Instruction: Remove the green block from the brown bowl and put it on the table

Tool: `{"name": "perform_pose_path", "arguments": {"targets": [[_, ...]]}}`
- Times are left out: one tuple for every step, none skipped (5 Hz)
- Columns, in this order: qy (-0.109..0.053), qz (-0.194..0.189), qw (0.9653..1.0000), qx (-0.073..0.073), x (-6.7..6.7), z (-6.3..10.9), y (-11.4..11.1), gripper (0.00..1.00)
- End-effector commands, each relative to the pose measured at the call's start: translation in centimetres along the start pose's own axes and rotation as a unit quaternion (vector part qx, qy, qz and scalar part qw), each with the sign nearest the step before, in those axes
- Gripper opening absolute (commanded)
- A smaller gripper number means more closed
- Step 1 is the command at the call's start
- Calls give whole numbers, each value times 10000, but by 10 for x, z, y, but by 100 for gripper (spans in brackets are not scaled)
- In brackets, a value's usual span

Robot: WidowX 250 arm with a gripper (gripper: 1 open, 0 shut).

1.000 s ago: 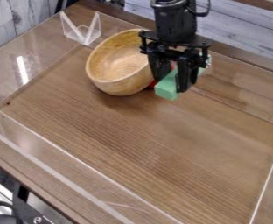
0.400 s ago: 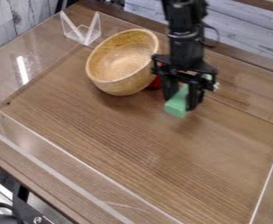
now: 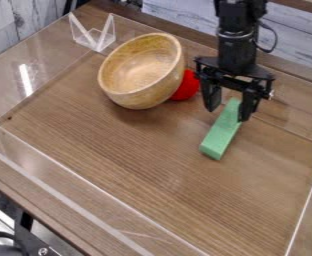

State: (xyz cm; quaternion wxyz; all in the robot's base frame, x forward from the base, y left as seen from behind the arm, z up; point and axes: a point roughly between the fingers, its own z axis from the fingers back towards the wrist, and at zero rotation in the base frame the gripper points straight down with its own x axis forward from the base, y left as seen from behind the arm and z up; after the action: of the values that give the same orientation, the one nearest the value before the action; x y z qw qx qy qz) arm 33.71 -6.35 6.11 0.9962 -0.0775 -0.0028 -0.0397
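The green block (image 3: 224, 134) has its near end on the table (image 3: 132, 165) and its far end tilted up, to the right of the brown bowl (image 3: 144, 71). The bowl looks empty and tips toward the left. My gripper (image 3: 235, 98) hangs at the block's far end, open, with its black fingers (image 3: 210, 95) spread apart and that end still between them. The right finger still touches the block.
A rounded red object (image 3: 183, 85) sits against the bowl's right side, just left of my gripper. Low clear plastic walls (image 3: 65, 185) run along the table's edges. A clear plastic stand (image 3: 92, 33) is at the back left.
My gripper carried the green block rightward away from the bowl, then opened. The block now has its near end on the table and its far end still leans against the right finger.
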Motion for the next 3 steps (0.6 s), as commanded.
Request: {"name": "perform_pose_path", "arguments": {"targets": [[-230,-357,9991,31,5,8,-7,100],[-161,-651,9977,73,1,-2,-7,100],[-226,-399,9988,181,2,-1,-8,100]]}}
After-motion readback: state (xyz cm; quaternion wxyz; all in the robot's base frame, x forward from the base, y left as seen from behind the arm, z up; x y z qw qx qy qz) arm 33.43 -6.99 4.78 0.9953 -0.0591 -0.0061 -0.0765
